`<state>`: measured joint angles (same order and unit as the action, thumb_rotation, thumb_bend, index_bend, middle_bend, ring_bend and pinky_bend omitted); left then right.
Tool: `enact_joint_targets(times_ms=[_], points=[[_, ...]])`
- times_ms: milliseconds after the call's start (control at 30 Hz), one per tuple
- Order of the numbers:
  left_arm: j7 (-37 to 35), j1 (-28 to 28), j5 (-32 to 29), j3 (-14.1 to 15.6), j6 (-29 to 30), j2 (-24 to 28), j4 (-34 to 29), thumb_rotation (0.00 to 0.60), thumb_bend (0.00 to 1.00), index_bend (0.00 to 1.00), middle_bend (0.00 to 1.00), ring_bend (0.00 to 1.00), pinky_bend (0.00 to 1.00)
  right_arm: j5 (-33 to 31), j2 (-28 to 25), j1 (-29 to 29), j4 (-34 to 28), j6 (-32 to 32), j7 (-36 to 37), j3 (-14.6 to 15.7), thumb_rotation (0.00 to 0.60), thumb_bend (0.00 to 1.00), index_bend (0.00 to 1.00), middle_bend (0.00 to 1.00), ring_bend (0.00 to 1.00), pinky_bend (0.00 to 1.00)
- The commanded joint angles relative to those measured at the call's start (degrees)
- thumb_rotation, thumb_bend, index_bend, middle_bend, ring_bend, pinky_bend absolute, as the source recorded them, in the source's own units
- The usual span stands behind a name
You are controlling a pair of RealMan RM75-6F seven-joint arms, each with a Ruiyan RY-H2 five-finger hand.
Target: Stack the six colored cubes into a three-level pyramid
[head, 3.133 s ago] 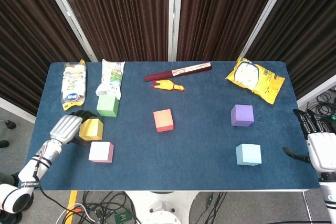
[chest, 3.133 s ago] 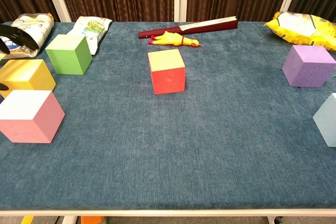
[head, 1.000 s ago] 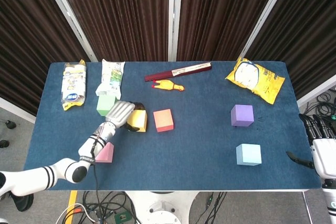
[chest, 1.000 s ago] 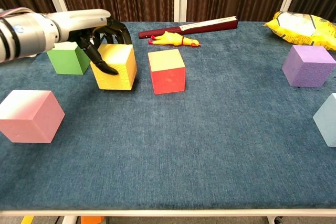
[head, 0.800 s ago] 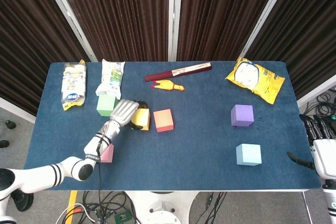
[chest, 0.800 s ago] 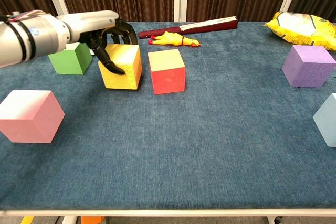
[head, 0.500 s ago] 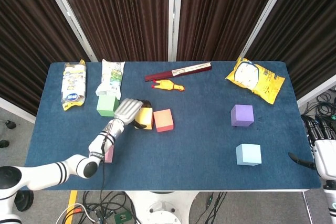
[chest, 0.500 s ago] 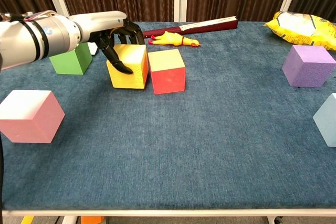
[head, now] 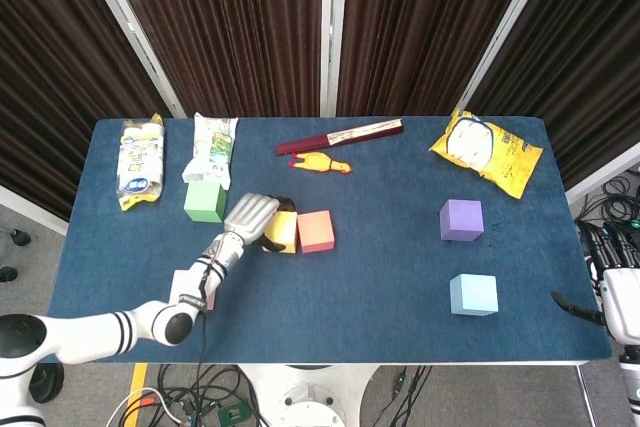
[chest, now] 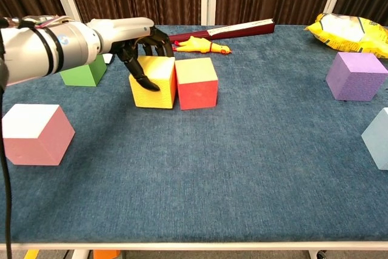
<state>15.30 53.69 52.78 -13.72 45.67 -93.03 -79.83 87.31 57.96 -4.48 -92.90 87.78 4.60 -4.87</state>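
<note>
My left hand (head: 252, 215) (chest: 143, 48) grips the yellow cube (head: 284, 233) (chest: 155, 84), fingers behind its back face and thumb on its front face. The yellow cube sits on the table, its right side against the red cube (head: 316, 231) (chest: 196, 83). The green cube (head: 205, 201) (chest: 81, 71) stands behind and to the left. The pink cube (chest: 33, 134) lies near the front left, mostly hidden under my forearm in the head view. The purple cube (head: 461, 219) (chest: 356, 76) and light blue cube (head: 473, 294) (chest: 379, 139) are on the right. My right hand (head: 612, 285) hangs off the table's right edge, fingers apart and empty.
Two snack packets (head: 141, 159) (head: 213, 147) lie at the back left and a yellow bag (head: 487, 150) at the back right. A rubber chicken (head: 320, 163) and a dark red stick (head: 338, 136) lie at the back middle. The blue table (head: 380, 277) has bare cloth in front of the red cube.
My left hand has carried the yellow cube from the left side rightward and set it against the red cube. The right hand has barely moved.
</note>
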Motion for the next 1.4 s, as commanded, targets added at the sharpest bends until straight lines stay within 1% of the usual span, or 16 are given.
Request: enact_joint_targets(times_ms=[33, 333, 733, 1067, 1400], points=[[0.0, 0.7, -0.3, -0.3, -0.5, -0.6, 0.5, 0.6, 0.21, 0.43, 0.43, 0.41, 0.55, 0.0, -0.1, 0.1, 0.0, 0.1, 0.1, 0.0, 0.6, 0.01, 0.0, 0.12, 0.05, 0.19], [1.0, 2.5, -0.5, -0.7, -0.3, -2.4, 2.7, 0.6, 0.21, 0.43, 0.43, 0.41, 0.55, -0.2, -0.1, 0.3, 0.1, 0.2, 0.3, -0.1, 0.6, 0.01, 0.0, 0.12, 0.05, 0.19], [2.2, 2.1, -1.3, 0.6, 0.8, -1.7, 1.0, 0.6, 0.21, 0.43, 0.43, 0.41, 0.54, 0.1, -0.1, 0.2, 0.2, 0.1, 0.3, -0.2, 0.6, 0.01, 0.0, 0.12, 0.05, 0.19], [3.1, 3.6, -2.4, -0.3, 0.9, -3.5, 2.7, 0.6, 0.21, 0.43, 0.43, 0.41, 0.54, -0.1, -0.3, 0.8, 0.3, 0.5, 0.5, 0.0, 0.6, 0.01, 0.0, 0.12, 0.05, 0.19], [3.9, 4.0, -2.3, 0.0, 1.3, -4.1, 3.8, 0.6, 0.21, 0.43, 0.43, 0.41, 0.54, 0.0, -0.3, 0.7, 0.4, 0.3, 0.6, -0.1, 0.6, 0.01, 0.0, 0.12, 0.05, 0.19]])
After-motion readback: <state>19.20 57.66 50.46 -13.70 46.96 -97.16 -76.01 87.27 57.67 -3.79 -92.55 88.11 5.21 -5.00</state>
